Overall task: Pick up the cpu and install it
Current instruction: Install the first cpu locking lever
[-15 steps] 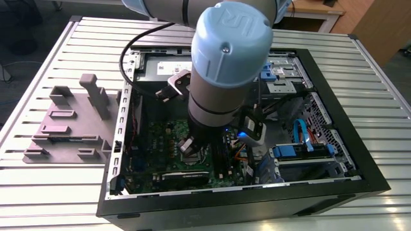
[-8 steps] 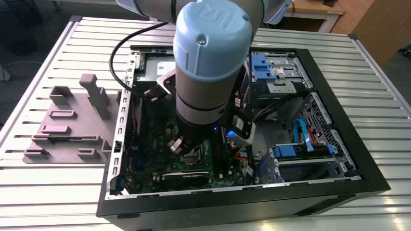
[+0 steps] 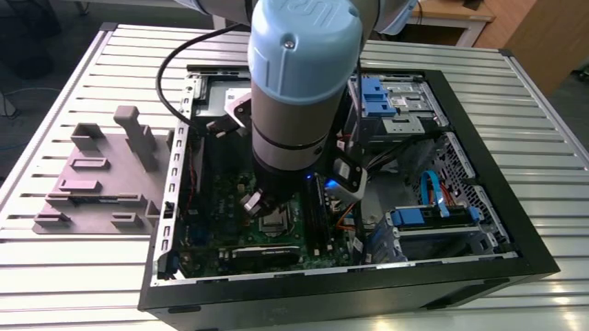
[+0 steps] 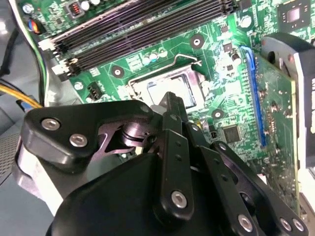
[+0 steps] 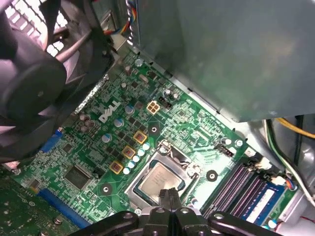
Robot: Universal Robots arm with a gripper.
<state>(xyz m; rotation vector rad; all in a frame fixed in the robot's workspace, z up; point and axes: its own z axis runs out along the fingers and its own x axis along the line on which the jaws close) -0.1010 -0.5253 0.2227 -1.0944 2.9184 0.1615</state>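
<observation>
Black jaws, pressed together, hover above the cpu point(image 5: 160, 180), seemingly seated in its socket point(image 5: 184, 162) beside memory slots point(image 5: 246, 184).

A pale slatted metal table point(image 3: 83, 83) fills the room's foreground; wooden furniture point(image 3: 515, 27) stands behind it.

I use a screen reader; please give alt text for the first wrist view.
The gripper hangs just above the cpu, which lies in its socket on a green motherboard. Memory slots run alongside, and a black fan sits nearby.

silver cpu point(image 5: 160, 181) flat in socket point(image 5: 162, 174)
</observation>
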